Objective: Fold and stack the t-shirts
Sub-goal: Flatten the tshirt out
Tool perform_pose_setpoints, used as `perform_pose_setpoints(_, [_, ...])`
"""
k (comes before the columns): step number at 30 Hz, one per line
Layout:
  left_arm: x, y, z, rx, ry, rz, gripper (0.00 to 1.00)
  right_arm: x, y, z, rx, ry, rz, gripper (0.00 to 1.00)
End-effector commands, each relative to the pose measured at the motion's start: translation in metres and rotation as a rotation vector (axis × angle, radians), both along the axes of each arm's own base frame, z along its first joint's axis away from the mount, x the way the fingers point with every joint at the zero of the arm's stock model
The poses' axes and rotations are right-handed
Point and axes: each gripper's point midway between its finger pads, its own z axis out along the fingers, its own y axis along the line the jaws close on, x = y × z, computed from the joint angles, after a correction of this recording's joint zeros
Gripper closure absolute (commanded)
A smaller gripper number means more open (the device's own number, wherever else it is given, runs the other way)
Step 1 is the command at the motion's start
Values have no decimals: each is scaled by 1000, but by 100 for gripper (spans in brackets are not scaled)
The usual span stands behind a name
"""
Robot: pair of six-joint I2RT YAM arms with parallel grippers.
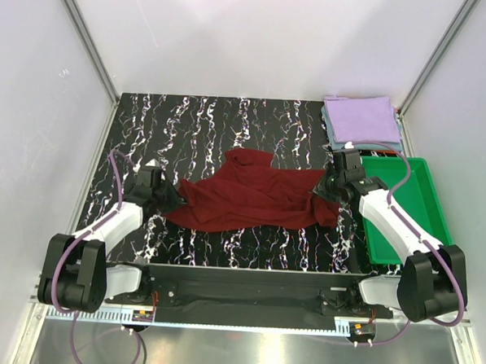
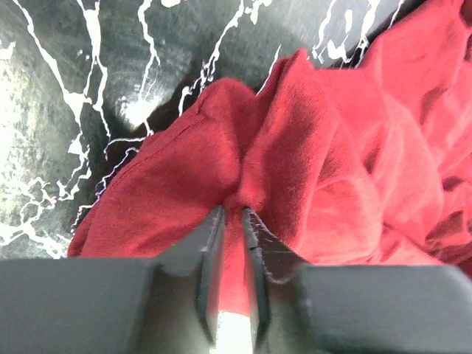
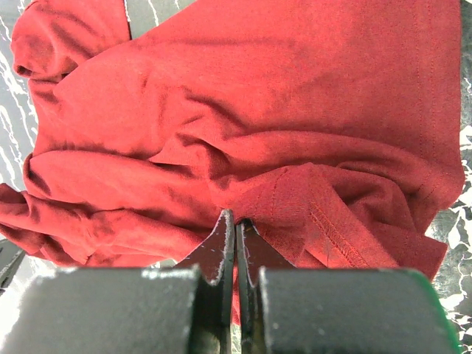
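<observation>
The dark maroon t-shirt [image 1: 254,197] lies crumpled and stretched sideways across the middle of the black marbled table. My left gripper [image 1: 167,197] is shut on its left end, with cloth pinched between the jaws in the left wrist view [image 2: 233,210]. My right gripper [image 1: 327,186] is shut on its right end, near a stitched hem, in the right wrist view [image 3: 235,220]. A folded lavender t-shirt [image 1: 362,116] lies on a folded grey-blue one [image 1: 396,146] at the back right corner.
A green plastic tray [image 1: 413,199] stands at the right edge, under my right arm. White walls with metal posts close in the back and both sides. The marbled tabletop [image 1: 189,130] shows bare at the back left.
</observation>
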Motion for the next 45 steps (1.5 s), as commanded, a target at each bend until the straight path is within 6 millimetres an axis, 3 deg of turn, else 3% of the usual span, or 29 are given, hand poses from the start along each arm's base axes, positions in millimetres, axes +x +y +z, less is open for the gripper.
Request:
perform_pose_setpoints(1, [24,2,22,21,-82,17,87,9,-4,5,-20,-29,-13,100])
perform_pose_setpoints(2, [24,2,23,22,-80,17,95,8,-4,5,-23,-26,-15,100])
perform_pose_setpoints(4, [24,2,23,25,-73,16,100,7,-4,0,-27,-5,-15,95])
perform_pose_setpoints(11, [21,11,32,68,-55,38,100,3,-21,-17,-114,56,-69,88])
perform_pose_setpoints(16, [25,24,53,126,-81,82,100,0,-32,-25,-159,87,-117,81])
perform_pose_setpoints(20, [30,33,72,166,-100,112,100,-2,-43,-24,-191,96,-153,80])
perform_pose_setpoints(22, [33,35,83,177,-118,118,100,-2,-49,-22,-213,94,-175,73])
perform_pose_setpoints(26, [36,37,90,188,-127,119,100,-5,-62,-21,-238,110,-224,69])
perform_pose_setpoints(36, [32,40,92,206,-128,122,100,-4,-84,-20,-224,117,-327,62])
perform_pose_setpoints(45, [32,37,81,198,-109,101,100,1,-75,-28,-93,186,-400,59])
